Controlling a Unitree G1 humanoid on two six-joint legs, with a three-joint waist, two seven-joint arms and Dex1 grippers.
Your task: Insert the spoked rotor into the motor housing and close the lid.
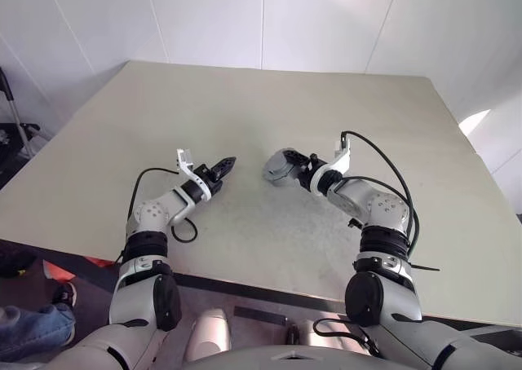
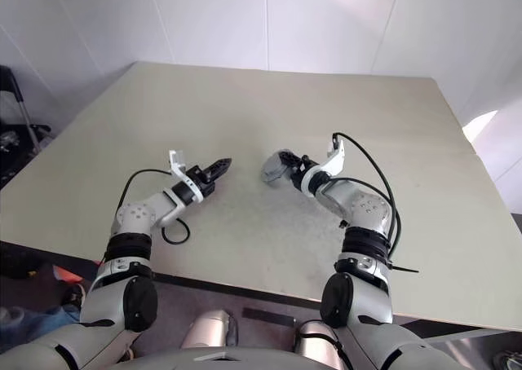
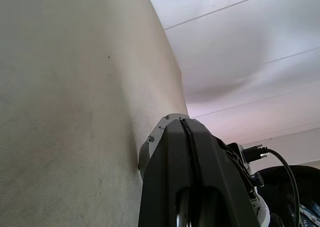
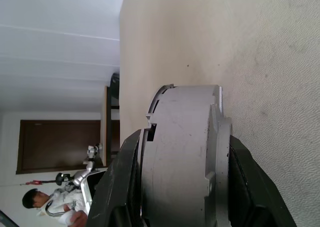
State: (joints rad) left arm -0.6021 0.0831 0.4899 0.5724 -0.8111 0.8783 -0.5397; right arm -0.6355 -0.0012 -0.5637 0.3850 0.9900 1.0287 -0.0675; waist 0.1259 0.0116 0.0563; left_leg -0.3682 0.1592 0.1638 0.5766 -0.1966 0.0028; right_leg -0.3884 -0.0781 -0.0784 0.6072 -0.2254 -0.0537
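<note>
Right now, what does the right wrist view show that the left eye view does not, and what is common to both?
Right wrist view: the black fingers clamping the grey motor assembly's flat faces, plus a person in the background.

Left eye view: the left gripper, shut and empty, apart from the assembly.

Both: the right gripper holding the assembly above the table.

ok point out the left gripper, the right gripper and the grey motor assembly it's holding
left gripper [image 1: 229, 163], left eye view, at its shut black fingertips
right gripper [image 1: 287, 168], left eye view, between its fingertips
motor assembly [image 4: 182, 147], right wrist view, on its grey side wall
</note>
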